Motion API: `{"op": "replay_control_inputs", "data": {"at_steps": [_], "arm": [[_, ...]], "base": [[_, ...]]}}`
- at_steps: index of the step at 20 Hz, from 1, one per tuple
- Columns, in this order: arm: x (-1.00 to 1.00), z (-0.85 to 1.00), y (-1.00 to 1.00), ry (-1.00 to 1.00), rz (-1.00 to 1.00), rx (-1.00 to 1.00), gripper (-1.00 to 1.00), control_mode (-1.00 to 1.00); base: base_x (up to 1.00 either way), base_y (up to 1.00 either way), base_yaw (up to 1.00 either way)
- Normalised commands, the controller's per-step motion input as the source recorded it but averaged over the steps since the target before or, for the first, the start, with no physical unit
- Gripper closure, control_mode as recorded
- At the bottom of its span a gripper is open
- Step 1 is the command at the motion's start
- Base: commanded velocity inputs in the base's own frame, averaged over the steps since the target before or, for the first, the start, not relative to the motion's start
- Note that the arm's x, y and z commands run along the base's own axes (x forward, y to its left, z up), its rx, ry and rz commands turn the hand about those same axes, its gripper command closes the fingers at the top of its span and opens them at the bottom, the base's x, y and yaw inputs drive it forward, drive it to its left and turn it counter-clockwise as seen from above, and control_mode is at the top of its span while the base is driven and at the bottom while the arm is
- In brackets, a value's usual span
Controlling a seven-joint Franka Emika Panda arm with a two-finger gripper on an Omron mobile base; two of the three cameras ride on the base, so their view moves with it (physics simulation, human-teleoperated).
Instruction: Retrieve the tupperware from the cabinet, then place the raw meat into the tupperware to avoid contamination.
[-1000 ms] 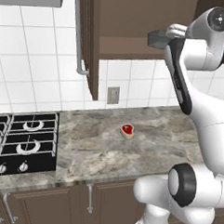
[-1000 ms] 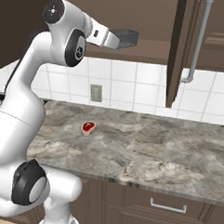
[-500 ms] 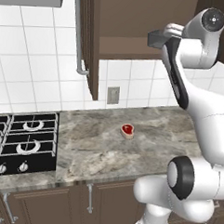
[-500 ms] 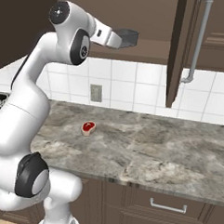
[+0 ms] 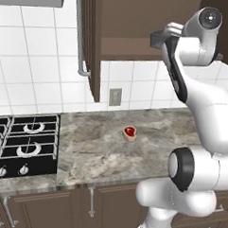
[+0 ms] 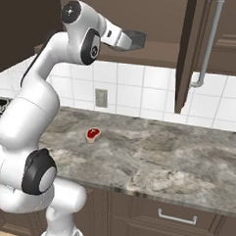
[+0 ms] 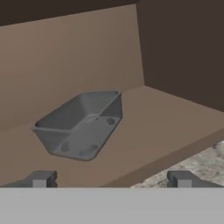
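The tupperware (image 7: pixel 81 127) sits on the cabinet (image 7: pixel 175 127) shelf, left of centre in the hand view, not yet grasped. The gripper (image 7: pixel 111 178) is at the shelf's front edge with its jaws wide apart and nothing between them. The raw meat (image 5: pixel 129 132) lies on the counter (image 5: pixel 104 153), mid-frame in the left base view. The cabinet door is open; fetching the container and loading the meat both remain.

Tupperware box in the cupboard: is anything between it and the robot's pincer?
No. In the hand view, just bare brown shelf of the cabinet lies between the open pincer and the tupperware. Nothing blocks the way.
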Motion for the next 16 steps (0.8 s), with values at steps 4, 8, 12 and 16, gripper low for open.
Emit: {"op": "replay_control_inputs", "data": {"at_steps": [4,8,12,16], "arm": [[0.35,0.0,-0.1,0.04,-0.02,0.03,-1.0,-1.0],[0.31,0.0,-0.11,0.03,-0.01,0.04,-1.0,-1.0],[0.24,0.0,-0.08,0.01,0.0,0.03,-1.0,-1.0],[0.2,-0.01,-0.07,0.0,0.0,0.02,-1.0,-1.0]], "base": [[0.0,0.0,0.0],[0.0,0.0,0.0],[0.0,0.0,0.0],[0.0,0.0,0.0]]}}
